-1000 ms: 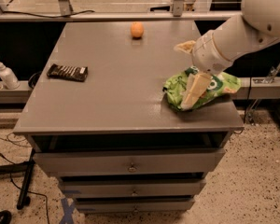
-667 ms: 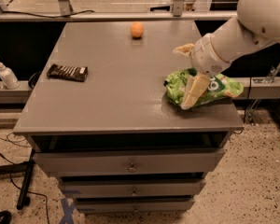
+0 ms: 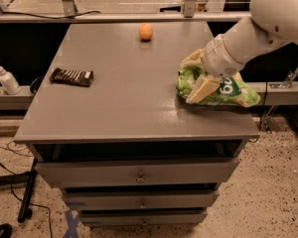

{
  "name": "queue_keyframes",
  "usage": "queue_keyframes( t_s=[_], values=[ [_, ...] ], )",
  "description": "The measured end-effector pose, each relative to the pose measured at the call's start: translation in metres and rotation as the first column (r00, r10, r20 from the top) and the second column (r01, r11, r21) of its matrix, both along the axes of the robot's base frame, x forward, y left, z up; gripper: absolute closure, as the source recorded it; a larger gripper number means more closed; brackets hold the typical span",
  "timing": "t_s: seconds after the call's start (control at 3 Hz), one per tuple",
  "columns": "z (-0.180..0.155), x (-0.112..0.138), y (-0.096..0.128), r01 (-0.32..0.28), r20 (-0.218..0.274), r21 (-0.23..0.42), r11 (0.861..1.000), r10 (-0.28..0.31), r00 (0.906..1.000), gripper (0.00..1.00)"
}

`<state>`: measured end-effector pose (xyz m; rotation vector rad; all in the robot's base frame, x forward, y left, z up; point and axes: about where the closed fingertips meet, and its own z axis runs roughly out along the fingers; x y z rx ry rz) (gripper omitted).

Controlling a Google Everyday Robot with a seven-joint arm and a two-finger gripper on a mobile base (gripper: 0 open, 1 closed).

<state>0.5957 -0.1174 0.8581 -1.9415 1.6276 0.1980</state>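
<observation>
Gripper [image 3: 190,81] low over right side of grey table [image 3: 119,118], fingers [image 3: 203,88] spread wide, straddling left end of green chip bag [image 3: 234,91]. Bag lies near right edge. Orange [image 3: 146,31] at back, dark snack bar [image 3: 71,77] on left.

A grey surface [image 3: 124,98] with drawers [image 3: 139,175] stacked beneath it stands on a speckled floor [image 3: 273,192], a metal rail [image 3: 114,17] running behind it and dark gaps either side (the tool [image 3: 194,76] hangs over its right part).
</observation>
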Motion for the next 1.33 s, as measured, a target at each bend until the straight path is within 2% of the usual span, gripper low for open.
queue_keyframes(
  t_s=[0.67,1.0,1.33],
  values=[
    [0.009,0.001,0.013,-0.042,0.006,-0.02,0.999,0.042,0.9991,0.87],
    [0.021,0.007,0.027,-0.069,0.031,-0.029,0.997,0.07,0.9971,1.0],
    [0.058,0.028,0.05,-0.131,0.136,-0.019,0.991,0.133,0.9817,1.0]
  ],
)
